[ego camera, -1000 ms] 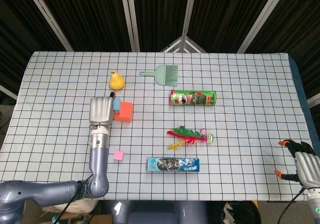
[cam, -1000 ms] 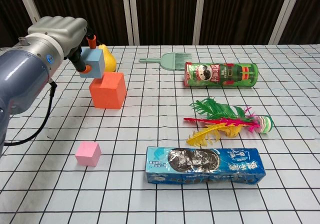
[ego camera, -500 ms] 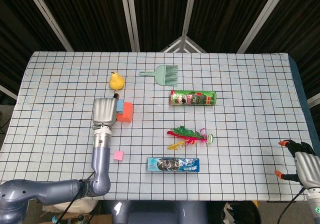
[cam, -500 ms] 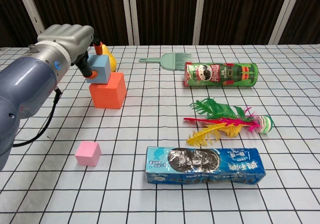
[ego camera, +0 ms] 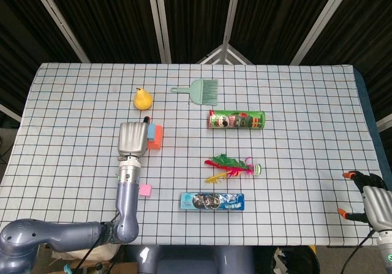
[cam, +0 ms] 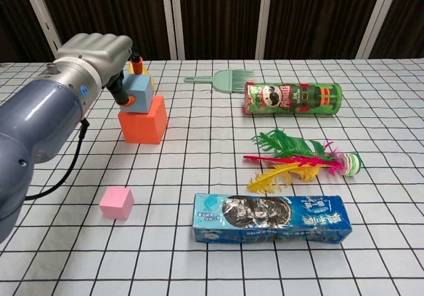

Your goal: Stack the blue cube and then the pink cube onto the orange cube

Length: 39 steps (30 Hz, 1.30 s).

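The left hand [cam: 99, 57] grips the blue cube [cam: 140, 92], held directly over the orange cube [cam: 144, 120]; contact between them is unclear.

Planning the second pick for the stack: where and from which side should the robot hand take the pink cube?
Pinch the pink cube across two opposite flat side faces, coming straight down from above. It sits flat and alone on the table, with open cloth on every side, so fingers can likely drop past both faces. A top approach also leaves its underside free for setting onto the blue cube.
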Motion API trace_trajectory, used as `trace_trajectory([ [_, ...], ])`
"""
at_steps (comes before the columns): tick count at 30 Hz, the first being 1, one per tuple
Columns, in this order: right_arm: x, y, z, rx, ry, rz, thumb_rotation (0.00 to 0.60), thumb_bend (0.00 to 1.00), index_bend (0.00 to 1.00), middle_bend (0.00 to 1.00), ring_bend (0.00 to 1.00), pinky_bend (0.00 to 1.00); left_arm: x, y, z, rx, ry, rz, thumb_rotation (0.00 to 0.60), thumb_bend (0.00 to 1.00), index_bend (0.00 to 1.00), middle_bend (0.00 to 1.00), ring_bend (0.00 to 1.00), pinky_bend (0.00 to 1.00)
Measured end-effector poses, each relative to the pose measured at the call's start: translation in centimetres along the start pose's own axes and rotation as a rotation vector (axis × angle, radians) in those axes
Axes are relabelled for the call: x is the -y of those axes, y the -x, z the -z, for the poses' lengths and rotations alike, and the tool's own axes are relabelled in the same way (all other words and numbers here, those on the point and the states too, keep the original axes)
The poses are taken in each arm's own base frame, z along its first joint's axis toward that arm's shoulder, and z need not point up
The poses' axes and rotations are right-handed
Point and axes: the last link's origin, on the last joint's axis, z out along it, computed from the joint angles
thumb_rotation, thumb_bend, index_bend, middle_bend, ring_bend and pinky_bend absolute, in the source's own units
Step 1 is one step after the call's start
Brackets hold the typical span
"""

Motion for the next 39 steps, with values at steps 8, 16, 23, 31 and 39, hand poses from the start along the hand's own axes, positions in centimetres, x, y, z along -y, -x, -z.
trace_trajectory([
  [8, -0.02, 0.12, -0.11, 0.007, -0.002, 0.001, 0.600, 0.17, 0.25, 0.20, 0.19, 0.10, -0.39, 0.18, -0.13, -0.012, 0.001, 0.014, 0.600, 0.42, 0.38, 0.87, 0.75, 0.87],
  [16, -0.03, 0.08, -0.07, 0.004, 0.000, 0.001, 0.600, 0.17, 0.25, 0.20, 0.19, 0.10, -0.41, 0.29, -0.12, -0.008, 0.000, 0.009, 0.600, 0.42, 0.38, 0.87, 0.75, 0.87],
  [23, -0.06, 0.08, -0.07, 0.006, 0.000, -0.001, 0.600, 0.17, 0.25, 0.20, 0.19, 0.10, -0.49, 0.40, -0.17, -0.006, -0.004, -0.001, 0.600, 0.42, 0.38, 0.87, 0.75, 0.87],
  [31, -0.05, 0.07, -0.05, 0.006, 0.001, 0.001, 0.600, 0.17, 0.25, 0.20, 0.19, 0.10, -0.54, 0.59, -0.27, 0.000, -0.007, -0.005, 0.600, 0.42, 0.38, 0.87, 0.75, 0.87],
  [39, -0.05, 0.09, -0.05, 0.008, 0.002, 0.000, 0.600, 0.17, 0.25, 0.20, 0.19, 0.10, -0.41, 0.71, -0.34, 0.000, -0.013, -0.008, 0.600, 0.42, 0.37, 0.87, 0.75, 0.87],
])
